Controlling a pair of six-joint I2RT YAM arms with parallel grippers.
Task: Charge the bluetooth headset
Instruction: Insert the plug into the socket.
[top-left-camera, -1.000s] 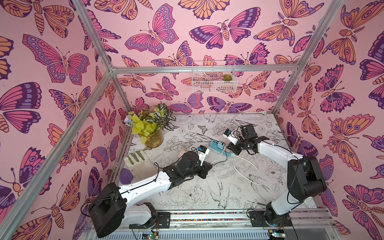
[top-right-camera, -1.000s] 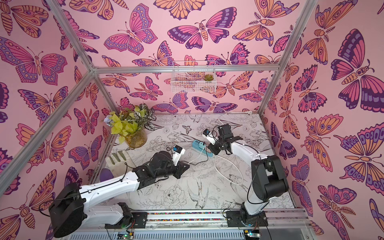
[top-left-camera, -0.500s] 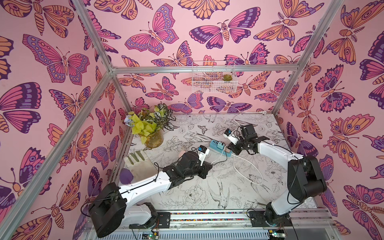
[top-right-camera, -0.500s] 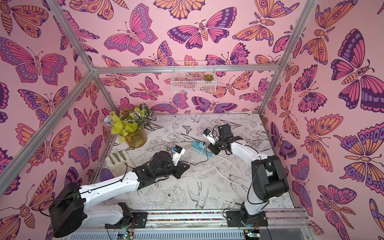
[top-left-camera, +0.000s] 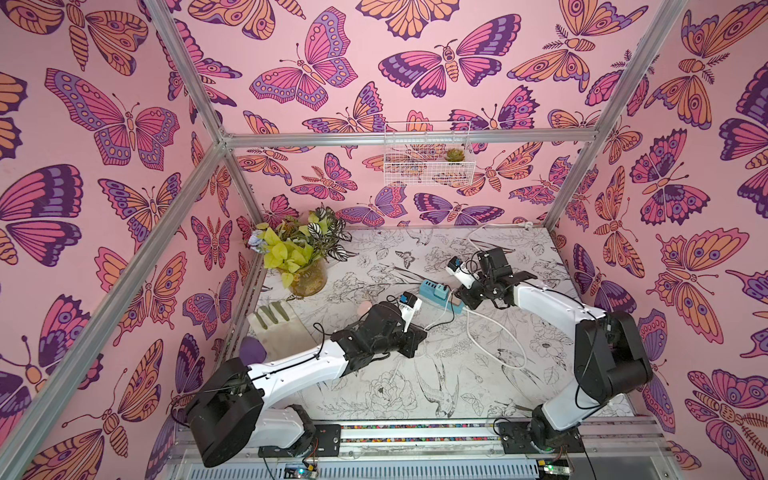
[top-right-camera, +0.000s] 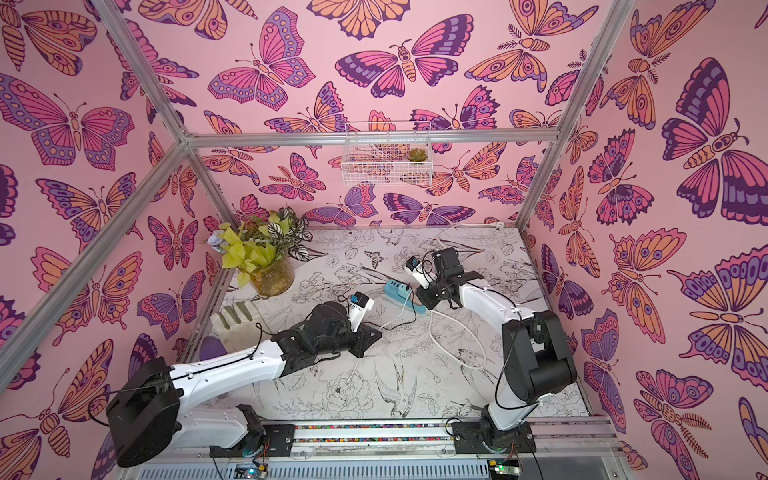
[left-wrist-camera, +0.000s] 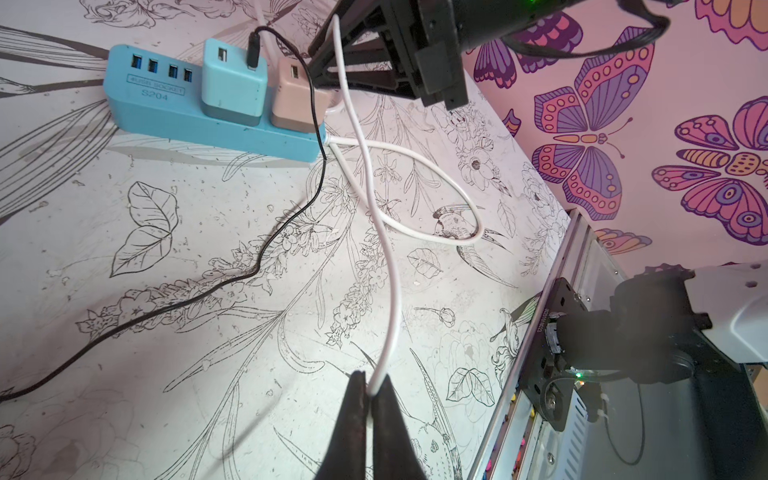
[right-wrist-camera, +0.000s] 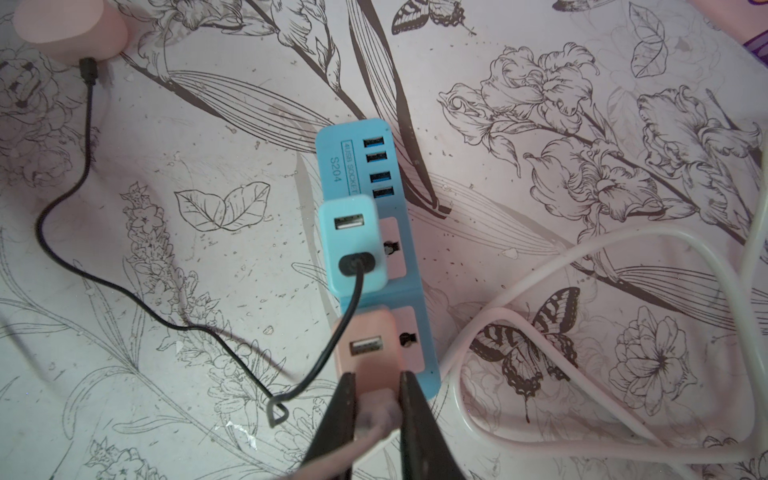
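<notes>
1. White cable is what I am working with. Nearest me, my left jaws are clenched on it partway along its run, well above the table. I judge this arm's job is slack only: if it pulls, the plug will twist at the other end.
2. Farther out, my right jaws are clamped on a pale, blurred plug, which I take to be that cable's USB end. It sits just beside the pink adapter, not in its slot.
3. The step, as I read it, is seating that plug in the adapter's port. I should match the plug's flat side to the slot's long side, come in square and press gently along the port's axis. The adapter could rock in the blue power strip, and the strip may slide.
4. A black cable leaves the teal adapter, crosses the pink one's edge and loops close to my right jaws. I would steer clear of snagging it.
5. Off to the left, a pink rounded body lies on the table, well apart from the strip, with the black cable's other plug at its edge. I cannot tell whether that is the headset. Nothing else here looks like one.
</notes>
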